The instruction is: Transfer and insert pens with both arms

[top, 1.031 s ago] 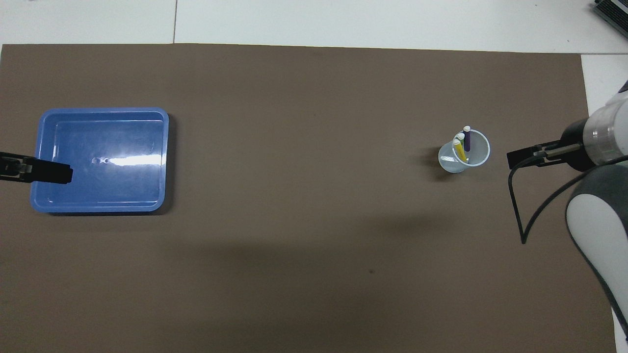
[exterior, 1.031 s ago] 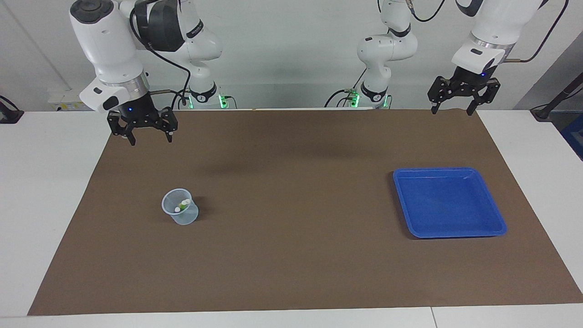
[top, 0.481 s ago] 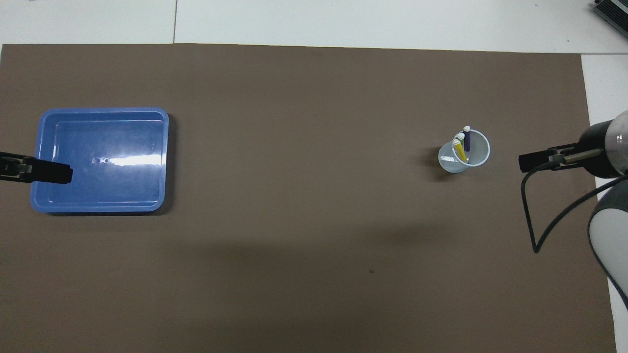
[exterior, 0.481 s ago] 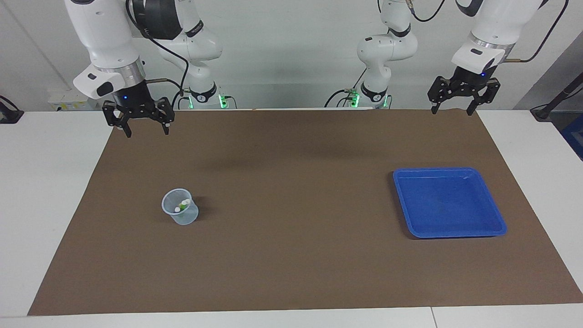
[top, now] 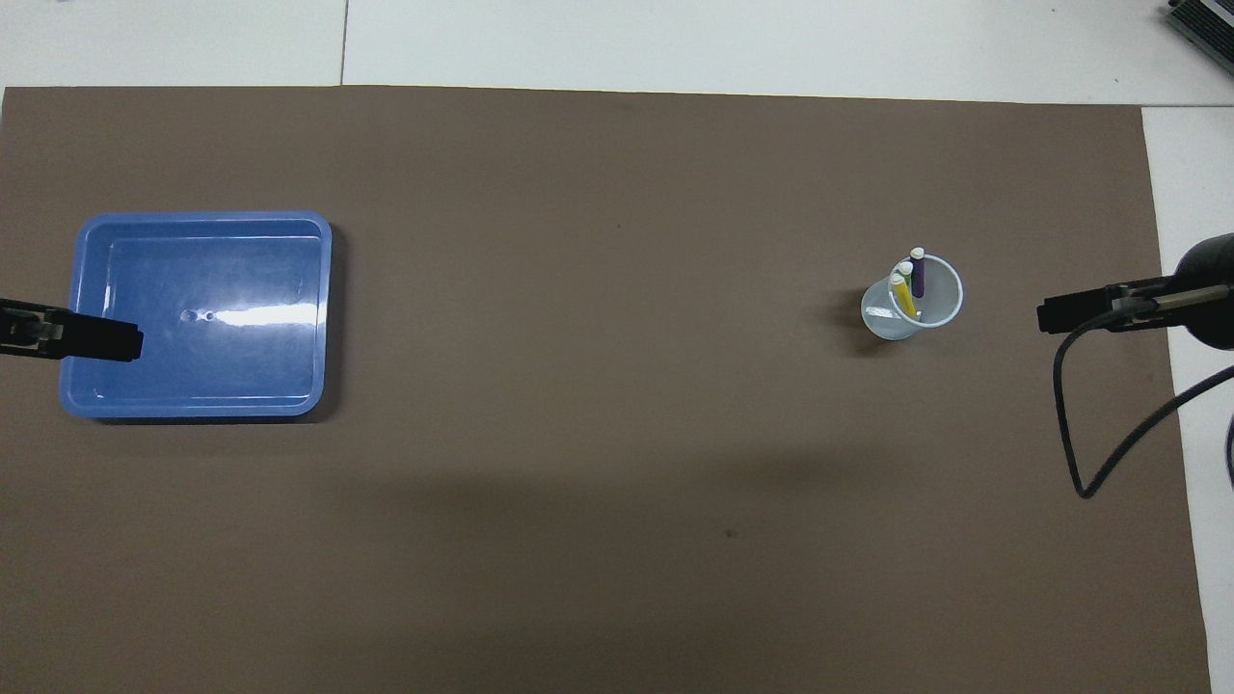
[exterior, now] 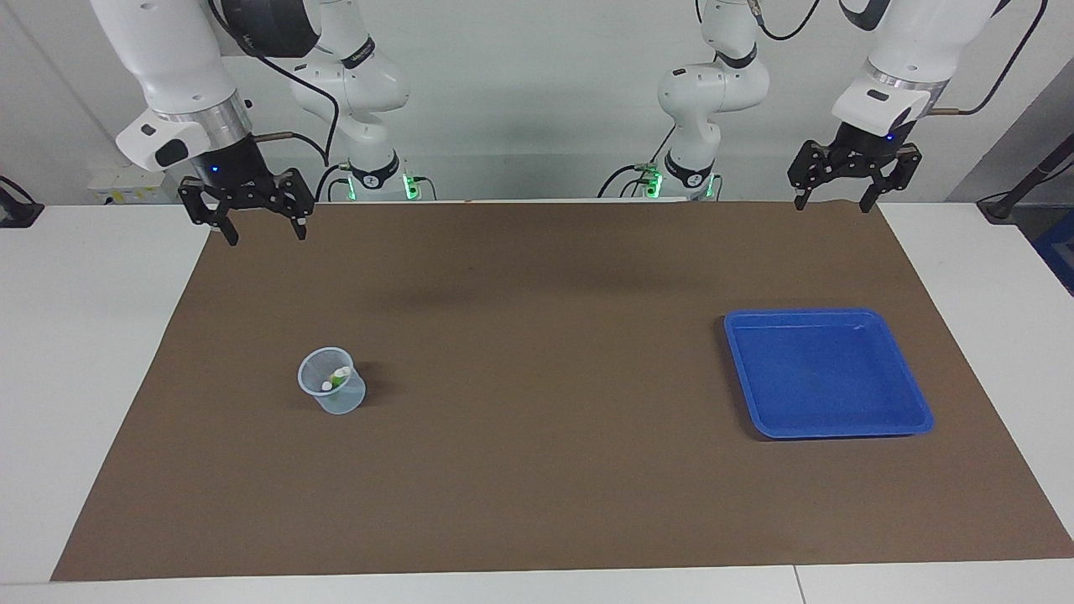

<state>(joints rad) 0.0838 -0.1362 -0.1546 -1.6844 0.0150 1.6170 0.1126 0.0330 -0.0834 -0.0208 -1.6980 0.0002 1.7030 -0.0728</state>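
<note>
Toward the right arm's end of the brown mat (exterior: 537, 470) stands a clear cup (exterior: 332, 392) holding all three pens: purple pen (top: 918, 275), yellow pen (top: 903, 295), and green pen (exterior: 336, 378), which is mostly hidden from above. Above the mat near the cup at that end hangs the right gripper (exterior: 261, 232), its fingers spread and empty. At the left arm's end lies an empty blue tray (exterior: 910, 394). Raised over the tray, the left gripper (exterior: 833, 201) waits with its fingers apart, holding nothing.
</note>
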